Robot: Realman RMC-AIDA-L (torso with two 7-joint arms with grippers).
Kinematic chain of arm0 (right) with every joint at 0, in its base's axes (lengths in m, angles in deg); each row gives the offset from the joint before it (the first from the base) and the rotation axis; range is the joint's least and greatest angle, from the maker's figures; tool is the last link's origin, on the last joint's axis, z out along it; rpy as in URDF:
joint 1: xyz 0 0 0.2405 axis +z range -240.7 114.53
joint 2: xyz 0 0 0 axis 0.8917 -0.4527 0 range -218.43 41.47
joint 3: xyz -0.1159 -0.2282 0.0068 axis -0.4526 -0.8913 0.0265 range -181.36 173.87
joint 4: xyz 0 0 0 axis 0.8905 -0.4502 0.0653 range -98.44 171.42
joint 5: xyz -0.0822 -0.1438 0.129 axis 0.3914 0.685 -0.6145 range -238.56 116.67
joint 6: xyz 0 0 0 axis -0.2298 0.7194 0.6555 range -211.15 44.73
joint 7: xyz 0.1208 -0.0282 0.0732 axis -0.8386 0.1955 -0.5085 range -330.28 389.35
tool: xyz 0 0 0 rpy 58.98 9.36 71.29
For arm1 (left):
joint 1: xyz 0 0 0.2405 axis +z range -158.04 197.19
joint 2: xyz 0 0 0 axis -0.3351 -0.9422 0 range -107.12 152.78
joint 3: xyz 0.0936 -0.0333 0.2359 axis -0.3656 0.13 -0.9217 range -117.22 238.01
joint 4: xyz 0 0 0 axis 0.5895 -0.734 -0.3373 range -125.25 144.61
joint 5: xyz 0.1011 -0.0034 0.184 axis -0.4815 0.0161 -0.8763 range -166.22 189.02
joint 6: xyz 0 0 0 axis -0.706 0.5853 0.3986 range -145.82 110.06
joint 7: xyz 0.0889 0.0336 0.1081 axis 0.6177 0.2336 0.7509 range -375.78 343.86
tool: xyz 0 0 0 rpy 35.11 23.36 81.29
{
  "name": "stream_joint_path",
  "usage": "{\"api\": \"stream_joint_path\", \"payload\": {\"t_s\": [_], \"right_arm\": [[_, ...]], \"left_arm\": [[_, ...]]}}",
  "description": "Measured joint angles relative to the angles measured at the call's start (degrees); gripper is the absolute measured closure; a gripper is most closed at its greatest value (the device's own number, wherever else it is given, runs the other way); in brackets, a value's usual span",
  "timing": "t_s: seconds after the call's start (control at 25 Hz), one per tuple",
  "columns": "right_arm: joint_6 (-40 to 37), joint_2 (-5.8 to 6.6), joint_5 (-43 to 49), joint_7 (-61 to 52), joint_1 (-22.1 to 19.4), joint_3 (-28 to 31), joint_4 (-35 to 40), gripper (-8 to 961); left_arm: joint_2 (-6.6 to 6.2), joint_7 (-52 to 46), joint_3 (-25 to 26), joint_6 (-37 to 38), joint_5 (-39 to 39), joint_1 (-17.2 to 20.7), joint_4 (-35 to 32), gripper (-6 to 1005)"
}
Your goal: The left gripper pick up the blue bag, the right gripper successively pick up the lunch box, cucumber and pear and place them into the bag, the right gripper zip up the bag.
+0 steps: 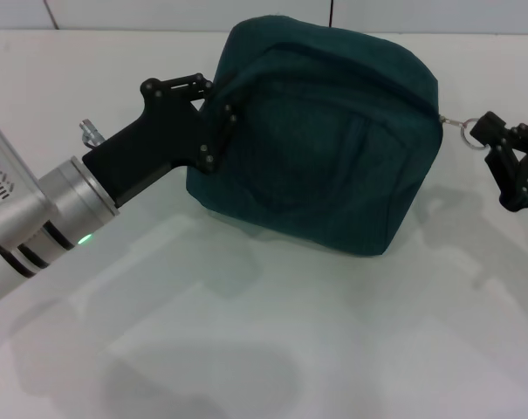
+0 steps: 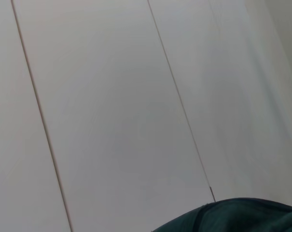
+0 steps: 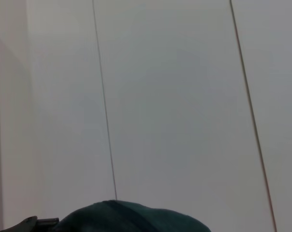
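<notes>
The blue bag (image 1: 320, 140) hangs lifted above the white table, bulging, with no opening showing on the side I see. My left gripper (image 1: 213, 122) is shut on the bag's left edge, its green-lit silver cuff (image 1: 67, 218) lower left. At the bag's right corner the silver ring pull (image 1: 467, 132) is stretched out taut, and my right gripper (image 1: 482, 131) is shut on it. A strip of teal bag fabric (image 2: 242, 217) fills the edge of the left wrist view, and the bag (image 3: 131, 217) also shows in the right wrist view. The lunch box, cucumber and pear are hidden.
The white table (image 1: 246, 349) spreads under the bag and carries the bag's shadow. A pale panelled wall (image 2: 112, 96) stands behind, with thin vertical seams. A small black part (image 3: 30, 223) shows beside the bag in the right wrist view.
</notes>
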Motion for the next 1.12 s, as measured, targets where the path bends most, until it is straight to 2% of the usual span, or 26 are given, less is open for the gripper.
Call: {"api": "stream_joint_path", "payload": {"t_s": [0.32, 0.6, 1.12], "right_arm": [[-3.42, 0.32, 0.01, -0.22, -1.08, 0.20, -1.53, 916], [-3.11, 0.48, 0.04, -0.25, -1.94, 0.30, -2.77, 915], [4.42, 0.38, 2.88, -1.82, -0.59, -0.21, -4.54, 913]], "left_arm": [[0.01, -0.28, 0.02, -0.08, 0.06, -0.03, 0.12, 863], [0.22, -0.49, 0.04, -0.26, 0.15, -0.06, 0.24, 864], [0.33, -1.88, 0.03, -0.36, 0.25, -0.69, 0.40, 866]]}}
